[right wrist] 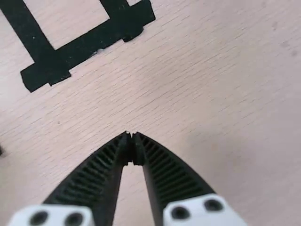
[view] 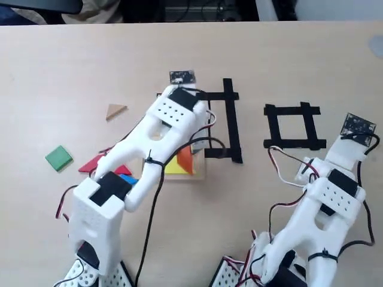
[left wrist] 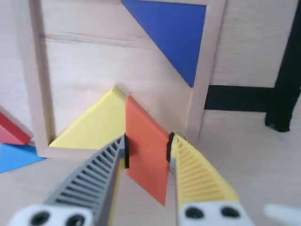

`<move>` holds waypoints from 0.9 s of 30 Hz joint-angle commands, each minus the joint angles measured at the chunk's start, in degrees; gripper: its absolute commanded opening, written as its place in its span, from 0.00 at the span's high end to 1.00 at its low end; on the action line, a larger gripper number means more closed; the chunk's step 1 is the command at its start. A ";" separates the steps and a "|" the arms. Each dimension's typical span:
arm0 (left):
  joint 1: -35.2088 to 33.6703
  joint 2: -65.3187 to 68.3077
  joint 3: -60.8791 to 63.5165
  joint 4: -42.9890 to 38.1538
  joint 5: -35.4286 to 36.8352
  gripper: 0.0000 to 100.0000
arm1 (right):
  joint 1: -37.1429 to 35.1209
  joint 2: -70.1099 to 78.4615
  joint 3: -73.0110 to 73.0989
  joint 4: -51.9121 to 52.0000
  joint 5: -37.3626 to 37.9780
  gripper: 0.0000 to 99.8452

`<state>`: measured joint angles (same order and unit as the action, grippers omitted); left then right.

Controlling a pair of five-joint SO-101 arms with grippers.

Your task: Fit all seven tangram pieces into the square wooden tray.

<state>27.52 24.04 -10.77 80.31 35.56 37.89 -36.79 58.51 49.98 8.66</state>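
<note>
On the bench [view: 60, 72], the square wooden tray [left wrist: 207, 94] holds a blue triangle [left wrist: 176, 33] and a yellow triangle [left wrist: 94, 125]. The left hand [left wrist: 146, 146] pinches an orange piece [left wrist: 146, 174], which crosses the tray's wall just beside the yellow triangle. The right hand [right wrist: 131, 141], pinched together, hangs over the bench. A green square [view: 58, 158] lies well apart.

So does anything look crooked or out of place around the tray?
The orange piece, clamped in the left gripper, sits tilted across the rim of the tray, partly outside instead of flat beside the yellow triangle.
</note>
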 commanded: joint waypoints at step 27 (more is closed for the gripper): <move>-1.36 -0.35 5.67 -14.59 -2.37 0.97 | -5.36 0.22 2.59 -3.78 0.18 0.99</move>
<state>26.90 24.04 -4.70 66.24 33.98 33.41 -36.79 61.58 47.25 8.66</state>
